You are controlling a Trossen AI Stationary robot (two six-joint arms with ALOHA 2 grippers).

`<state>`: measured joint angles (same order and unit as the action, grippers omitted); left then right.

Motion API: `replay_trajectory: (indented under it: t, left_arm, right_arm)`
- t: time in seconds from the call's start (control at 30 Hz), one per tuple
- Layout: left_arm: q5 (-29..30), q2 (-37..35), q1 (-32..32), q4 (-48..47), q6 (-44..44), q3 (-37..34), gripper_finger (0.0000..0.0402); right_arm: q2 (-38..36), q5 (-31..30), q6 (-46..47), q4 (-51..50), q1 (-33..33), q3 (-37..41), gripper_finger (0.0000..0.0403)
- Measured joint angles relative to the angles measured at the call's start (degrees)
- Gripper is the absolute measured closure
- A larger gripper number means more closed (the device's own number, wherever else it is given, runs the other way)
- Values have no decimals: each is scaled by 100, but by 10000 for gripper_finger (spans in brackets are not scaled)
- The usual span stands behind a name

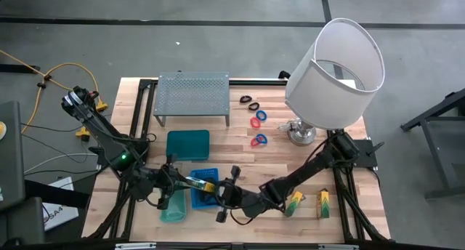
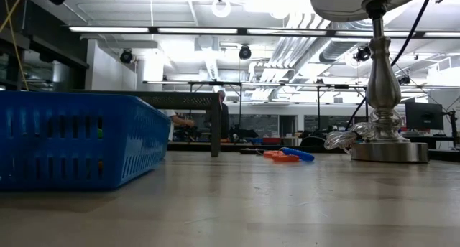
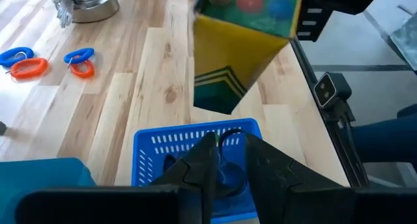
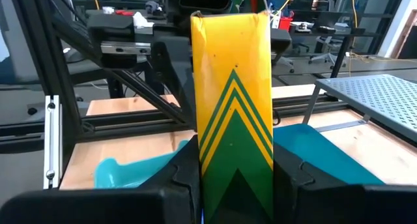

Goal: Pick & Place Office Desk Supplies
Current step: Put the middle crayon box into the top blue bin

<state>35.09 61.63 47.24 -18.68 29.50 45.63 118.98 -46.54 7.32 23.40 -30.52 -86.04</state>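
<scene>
1. The right hand [image 1: 221,194] pinched a yellow-green packet [image 4: 233,107] between its two fingers, the packet standing lengthwise out of the grip, its far end toward the left arm.
2. The left hand [image 1: 174,183] sat just across from it over the blue basket [image 1: 204,198]. In the overhead view the packet bridged the space between the two hands, above the basket's far edge.
3. The left hand did not grip the packet. Its fingers [image 3: 195,168] stood a little apart below the packet, with nothing plainly between them.
4. The move to come appeared to turn on this: the packet hung over or just beyond the basket's rim, and the left hand would likely close on it to take it from the right.
5. The basket held something dark and looped, seen through the left wrist view; the rest of its contents could not be made out.
6. A teal tray [image 1: 188,144] lay on the bench [image 1: 247,152] beside the basket toward the grey rack [image 1: 192,94], and showed nothing inside.
7. Two more packets [image 1: 308,203] stood near the right arm's base.
8. Red and blue rings [image 1: 259,129] and black loops [image 1: 248,102] lay loose between rack and lamp [image 1: 330,72], well apart from both hands.
</scene>
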Motion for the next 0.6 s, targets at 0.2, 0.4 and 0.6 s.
replay_trajectory:
  t: [0.2, 0.4, 0.6]
  left_arm:
    - [-201, 0, 0, 95, -114, 0, 327]
    - [-348, -2, 0, 334, -295, 0, 325]
    - [-446, -2, 0, 402, -298, 0, 279]
  right_arm:
    - [0, 0, 10, 0, -39, 0, 305]
    - [0, 0, 13, 12, -62, 0, 305]
    - [0, 0, 6, 94, -92, 0, 305]
